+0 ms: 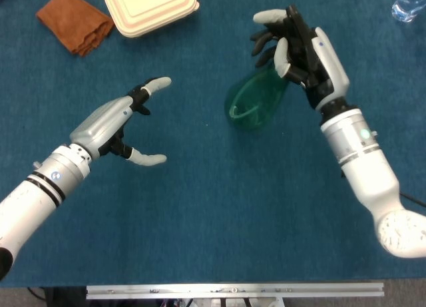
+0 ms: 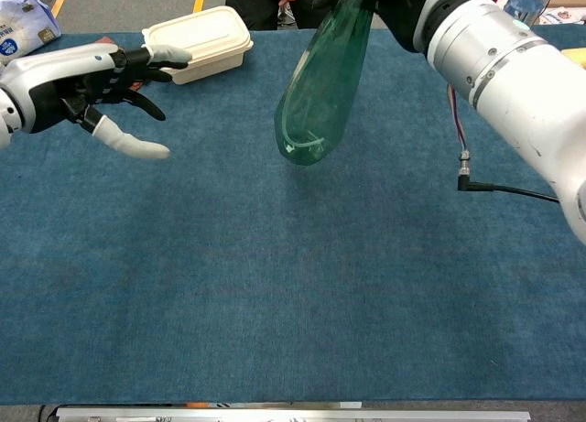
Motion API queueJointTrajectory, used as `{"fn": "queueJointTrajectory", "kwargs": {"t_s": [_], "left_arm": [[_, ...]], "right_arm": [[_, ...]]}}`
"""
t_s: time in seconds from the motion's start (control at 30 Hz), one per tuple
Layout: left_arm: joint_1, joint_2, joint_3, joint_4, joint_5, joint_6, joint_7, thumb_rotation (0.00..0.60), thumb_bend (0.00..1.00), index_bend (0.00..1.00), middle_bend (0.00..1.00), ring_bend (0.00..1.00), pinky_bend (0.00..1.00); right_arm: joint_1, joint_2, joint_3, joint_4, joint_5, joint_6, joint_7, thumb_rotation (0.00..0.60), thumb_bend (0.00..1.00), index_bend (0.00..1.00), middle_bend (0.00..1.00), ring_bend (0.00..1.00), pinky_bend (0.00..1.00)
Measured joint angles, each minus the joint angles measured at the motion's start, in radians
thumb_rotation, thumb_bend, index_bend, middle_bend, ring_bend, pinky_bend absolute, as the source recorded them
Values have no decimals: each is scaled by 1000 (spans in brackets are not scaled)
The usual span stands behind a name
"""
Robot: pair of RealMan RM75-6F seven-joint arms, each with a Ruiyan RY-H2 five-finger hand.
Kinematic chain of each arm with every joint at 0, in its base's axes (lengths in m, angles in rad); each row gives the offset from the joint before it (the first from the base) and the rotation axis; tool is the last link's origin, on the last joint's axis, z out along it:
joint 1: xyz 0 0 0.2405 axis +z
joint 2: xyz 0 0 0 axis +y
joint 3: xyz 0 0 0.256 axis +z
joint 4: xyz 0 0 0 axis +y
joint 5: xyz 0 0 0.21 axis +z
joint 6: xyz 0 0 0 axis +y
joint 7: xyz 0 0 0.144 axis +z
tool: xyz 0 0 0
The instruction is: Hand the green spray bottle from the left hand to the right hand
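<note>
The green spray bottle (image 1: 254,102) (image 2: 322,88) hangs above the blue table, base downward, with its top gripped in my right hand (image 1: 296,50). In the chest view only the lower edge of that hand (image 2: 407,1) shows at the top of the frame. My left hand (image 1: 120,124) (image 2: 87,88) is off to the left, apart from the bottle, its fingers spread and nothing in it.
A beige lidded food box (image 1: 150,8) (image 2: 200,37) and a brown cloth (image 1: 73,20) lie at the back left. A clear water bottle (image 1: 407,4) (image 2: 511,24) stands at the back right, beside a yellow sponge (image 2: 572,70). A cable (image 2: 504,191) trails from my right arm.
</note>
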Motion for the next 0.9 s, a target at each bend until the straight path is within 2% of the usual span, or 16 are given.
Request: {"fn": "queueJointTrajectory", "kwargs": {"t_s": [0.4,0.9], "left_arm": [[25,6,64,8,97,74,117,600,152,0,0,0,226],[38,-4,94,32,164,139,188,600,152,4,0,0,226]], "right_arm": [[-45,69,-57,-13,-70,6,24,600,729,505,378,330,494],[-58,92,-107,27,-114,24,30,600,729,505,378,330,495]]}}
